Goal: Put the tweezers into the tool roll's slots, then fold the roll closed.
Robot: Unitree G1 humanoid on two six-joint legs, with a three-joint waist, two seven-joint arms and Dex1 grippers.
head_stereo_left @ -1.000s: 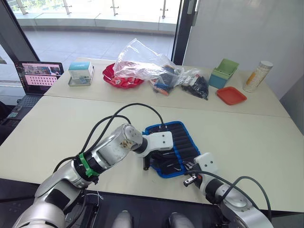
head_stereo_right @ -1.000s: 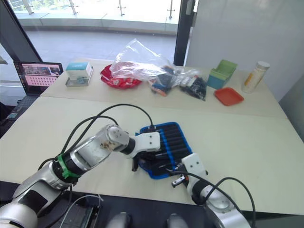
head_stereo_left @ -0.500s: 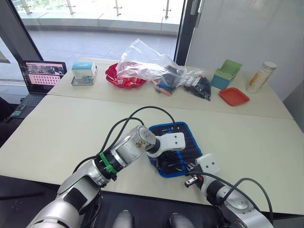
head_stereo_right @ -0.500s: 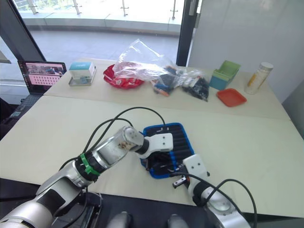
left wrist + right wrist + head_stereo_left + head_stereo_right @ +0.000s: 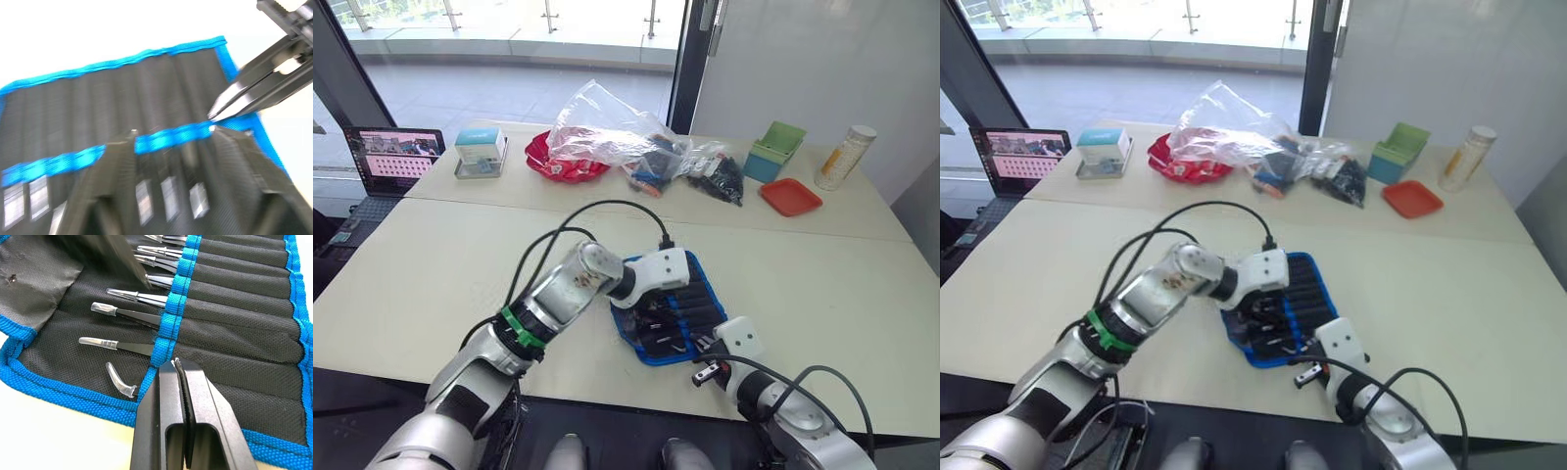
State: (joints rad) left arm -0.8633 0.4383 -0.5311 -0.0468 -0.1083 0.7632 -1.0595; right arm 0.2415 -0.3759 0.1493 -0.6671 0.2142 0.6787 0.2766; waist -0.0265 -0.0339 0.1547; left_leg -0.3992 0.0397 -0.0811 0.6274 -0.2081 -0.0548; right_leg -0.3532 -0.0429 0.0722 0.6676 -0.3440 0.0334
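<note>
The tool roll (image 5: 705, 304) lies open near the table's front edge, black with blue edging. Several tweezers (image 5: 132, 296) sit in its slots (image 5: 234, 298), their clear-capped tips sticking out past the blue band (image 5: 178, 284). My left gripper (image 5: 173, 132) hovers over the middle of the roll, open, with nothing between its fingers (image 5: 115, 166). My right gripper (image 5: 176, 363) is shut, its tip resting on the blue band at the roll's near right part; it also appears in the left eye view (image 5: 702, 370).
On the far table are a clear plastic bag (image 5: 607, 127), a red bowl (image 5: 566, 164), a green box (image 5: 775, 149), an orange tray (image 5: 790, 196), a bottle (image 5: 843, 157) and a small box (image 5: 478, 147). A laptop (image 5: 396, 157) is at far left. A black cable (image 5: 597, 211) arches over my left arm.
My left gripper has moved from the roll's near left edge to over its middle, and its fingers have opened. The right gripper has stayed put.
</note>
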